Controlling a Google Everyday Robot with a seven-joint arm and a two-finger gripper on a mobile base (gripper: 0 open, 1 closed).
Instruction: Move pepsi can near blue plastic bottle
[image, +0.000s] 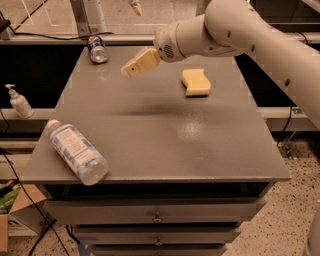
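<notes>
The pepsi can (97, 49) lies on its side at the far left corner of the grey table (160, 130), its silver end facing me. The blue plastic bottle (76, 151) lies on its side at the near left corner, white cap toward the left edge. My gripper (129, 69) hangs above the far middle of the table, its cream fingers pointing left toward the can. It is well short of the can and holds nothing.
A yellow sponge (195, 82) lies on the far right part of the table. A small white pump-dispenser bottle (19, 101) stands on a ledge left of the table. Drawers sit below the table's front edge.
</notes>
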